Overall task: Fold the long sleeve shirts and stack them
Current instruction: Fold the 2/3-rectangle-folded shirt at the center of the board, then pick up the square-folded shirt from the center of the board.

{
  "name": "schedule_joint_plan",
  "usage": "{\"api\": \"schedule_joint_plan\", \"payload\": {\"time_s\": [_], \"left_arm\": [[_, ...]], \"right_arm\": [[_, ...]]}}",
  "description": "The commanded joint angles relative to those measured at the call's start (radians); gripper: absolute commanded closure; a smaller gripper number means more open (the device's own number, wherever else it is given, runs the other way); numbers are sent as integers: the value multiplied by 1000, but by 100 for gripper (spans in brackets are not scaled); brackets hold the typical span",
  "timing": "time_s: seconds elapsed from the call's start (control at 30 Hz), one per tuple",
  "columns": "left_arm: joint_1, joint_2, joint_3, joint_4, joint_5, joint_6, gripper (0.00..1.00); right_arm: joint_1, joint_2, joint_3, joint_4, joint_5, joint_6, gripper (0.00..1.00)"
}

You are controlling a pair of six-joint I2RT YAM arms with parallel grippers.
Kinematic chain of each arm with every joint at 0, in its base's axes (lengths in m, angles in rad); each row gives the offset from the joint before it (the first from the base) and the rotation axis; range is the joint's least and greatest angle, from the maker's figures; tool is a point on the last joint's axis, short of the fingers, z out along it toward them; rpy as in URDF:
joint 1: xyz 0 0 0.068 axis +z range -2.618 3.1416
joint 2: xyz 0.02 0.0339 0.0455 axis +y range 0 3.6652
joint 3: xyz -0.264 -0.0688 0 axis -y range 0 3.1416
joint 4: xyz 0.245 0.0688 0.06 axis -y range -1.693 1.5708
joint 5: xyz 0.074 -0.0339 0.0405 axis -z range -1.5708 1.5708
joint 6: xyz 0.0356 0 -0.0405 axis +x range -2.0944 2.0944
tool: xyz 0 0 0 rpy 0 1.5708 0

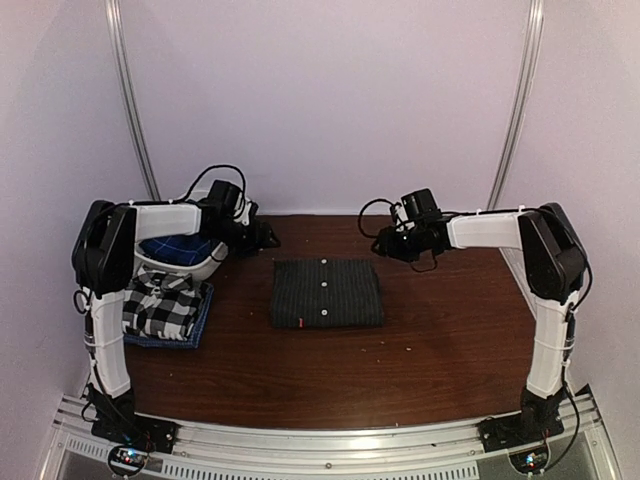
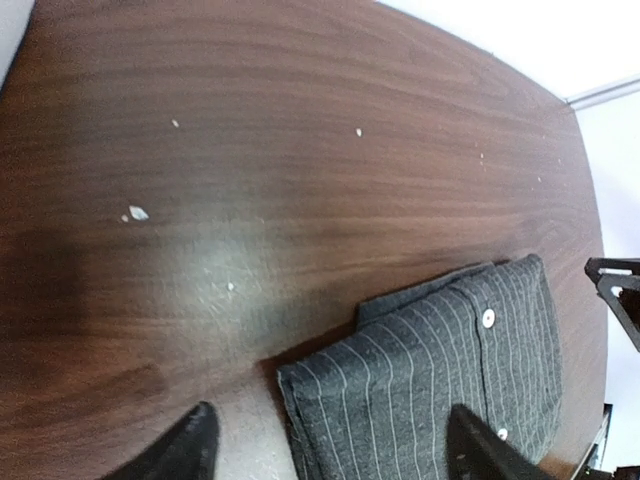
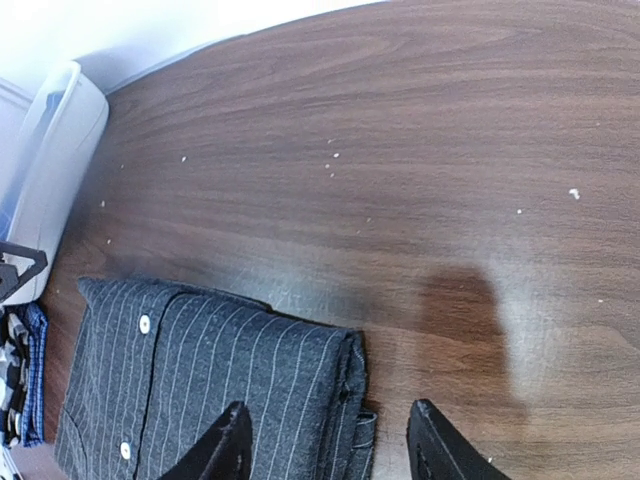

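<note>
The charcoal pinstriped shirt (image 1: 327, 293) lies folded in a neat rectangle at the table's middle, button placket up. The black-and-white checked shirt (image 1: 158, 304) lies folded on a blue shirt (image 1: 201, 321) at the left. My left gripper (image 1: 262, 238) is open and empty, hovering just above the pinstriped shirt's far left corner (image 2: 420, 390); its midpoint shows in the left wrist view (image 2: 335, 450). My right gripper (image 1: 385, 243) is open and empty above the far right corner (image 3: 250, 380); it straddles the shirt's edge in the right wrist view (image 3: 330, 445).
A white bin (image 1: 195, 268) holding dark blue cloth (image 1: 178, 247) stands at the back left, under the left arm; it also shows in the right wrist view (image 3: 55, 150). Bare brown table (image 1: 440, 330) lies right of and in front of the pinstriped shirt. White walls close the back.
</note>
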Motion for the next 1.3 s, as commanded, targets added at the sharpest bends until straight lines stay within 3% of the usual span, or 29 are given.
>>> {"api": "schedule_joint_plan", "payload": {"time_s": [0.0, 0.37, 0.5, 0.67, 1.0, 1.27], "left_arm": [[12, -25, 41, 4, -56, 30, 2], [-68, -236, -291, 98, -50, -30, 3], [-108, -278, -392, 145, -53, -81, 11], [-124, -272, -472, 212, -12, -120, 28], [-127, -207, -495, 274, 51, -130, 45], [-136, -149, -452, 246, -3, -130, 51]], "right_arm": [[8, -49, 26, -28, 72, -29, 43], [155, -96, -29, 10, 29, -16, 55], [179, -81, -65, 37, -2, 0, 59], [184, -75, -139, 76, -44, 22, 68], [183, -98, -282, 127, -14, 53, 73], [182, -114, -345, 148, -2, 64, 74]]}}
